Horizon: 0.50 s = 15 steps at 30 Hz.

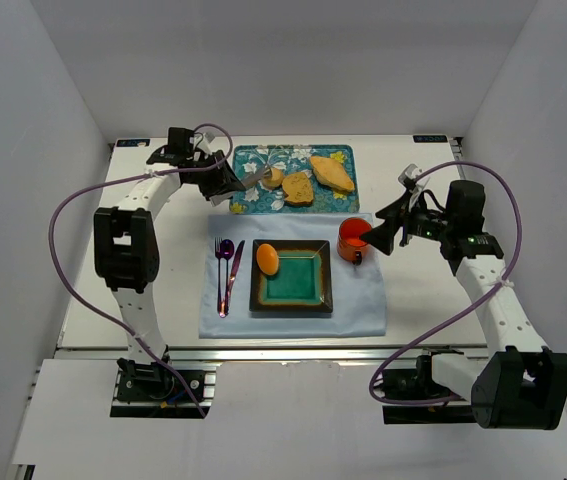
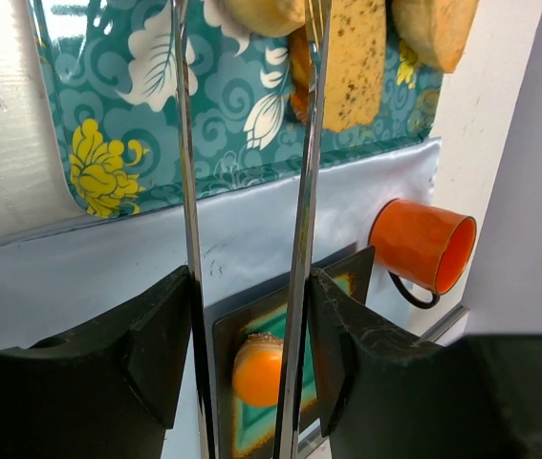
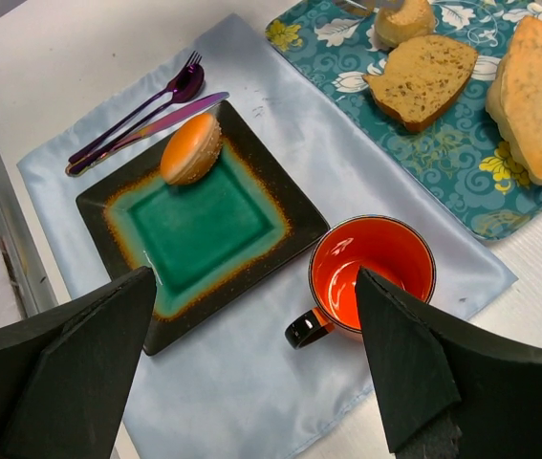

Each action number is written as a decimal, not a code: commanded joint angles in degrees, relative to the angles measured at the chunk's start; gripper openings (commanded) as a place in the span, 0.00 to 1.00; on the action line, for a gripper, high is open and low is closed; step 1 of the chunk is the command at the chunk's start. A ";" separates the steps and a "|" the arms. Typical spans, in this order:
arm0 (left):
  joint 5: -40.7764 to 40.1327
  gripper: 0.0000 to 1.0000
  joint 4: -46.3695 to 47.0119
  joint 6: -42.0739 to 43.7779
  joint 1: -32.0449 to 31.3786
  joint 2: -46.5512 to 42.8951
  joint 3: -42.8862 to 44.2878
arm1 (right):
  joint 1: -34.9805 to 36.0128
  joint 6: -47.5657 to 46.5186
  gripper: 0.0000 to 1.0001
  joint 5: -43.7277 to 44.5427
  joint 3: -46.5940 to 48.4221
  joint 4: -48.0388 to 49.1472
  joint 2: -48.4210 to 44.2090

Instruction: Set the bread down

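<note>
Left gripper (image 1: 225,181), pinching metal tongs (image 1: 251,180), points them straight at the round bun (image 1: 275,177) just ahead. Right gripper (image 1: 383,236) (spread wide) hangs farther off.

Surface finishes. Tongs (image 2: 186,191): 2 polished metal blades, mirror-bright, set against the matt black plastic fingers (image 2: 151,344) of the left gripper (image 2: 249,320). Tray (image 3: 462,182): smooth, glossy, printed. Placemat (image 3: 251,382): pale blue cloth with a satin sheen, faintly creased. Plate (image 3: 204,239): glazed ceramic, shiny, with a mottled dark rim. Mug (image 3: 371,273): glossy orange glaze. Cutlery (image 3: 141,120): purple-tinted metal, reflective. Orange roll (image 3: 191,148): smooth, glossy crust. Toast slice (image 3: 422,72): matt, porous crumb, with a rougher crust. Table (image 3: 79,57): matt white.
</note>
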 commanded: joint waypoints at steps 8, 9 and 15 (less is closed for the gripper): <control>2.78 0.53 -0.25 1.60 -1.12 1.15 1.31 | -0.22 2.61 0.89 0.89 2.30 3.53 1.16; 3.04 0.48 0.01 1.51 -1.21 1.33 1.22 | -0.22 2.53 0.89 0.98 2.38 3.53 1.16; 4.80 0.23 1.15 1.07 -1.21 1.33 0.43 | -0.22 2.44 0.89 1.42 2.30 3.18 0.72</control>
